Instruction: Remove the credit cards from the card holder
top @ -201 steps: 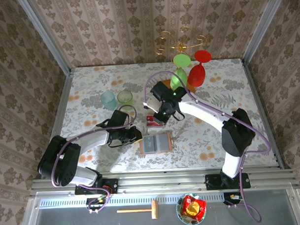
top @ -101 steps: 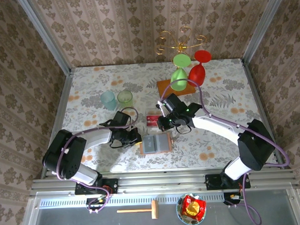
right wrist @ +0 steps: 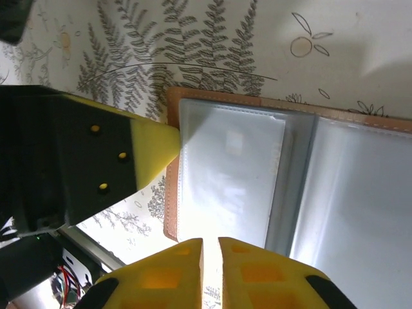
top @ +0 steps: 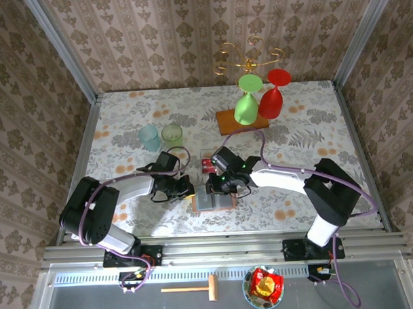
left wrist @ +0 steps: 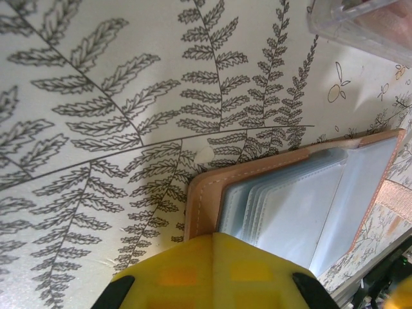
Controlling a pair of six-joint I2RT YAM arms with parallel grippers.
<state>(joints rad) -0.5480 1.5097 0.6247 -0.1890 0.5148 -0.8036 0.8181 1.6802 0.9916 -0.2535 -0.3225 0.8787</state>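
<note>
While the closed left gripper [top: 187,190] is pinning the left edge of the open card holder [top: 215,197], the right gripper [right wrist: 210,248] is hovering over it, jaws barely parted, hold unclear. Red credit cards [top: 208,165] are lying just beyond: thin, slick, probably needing edge pinches.

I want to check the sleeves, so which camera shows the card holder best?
The right wrist view: the card holder lies open close up, both sleeve pages and the brown edge clear. The left wrist view catches one corner with layered sleeves. The top external view shows it small, partly under the right hand.
</note>
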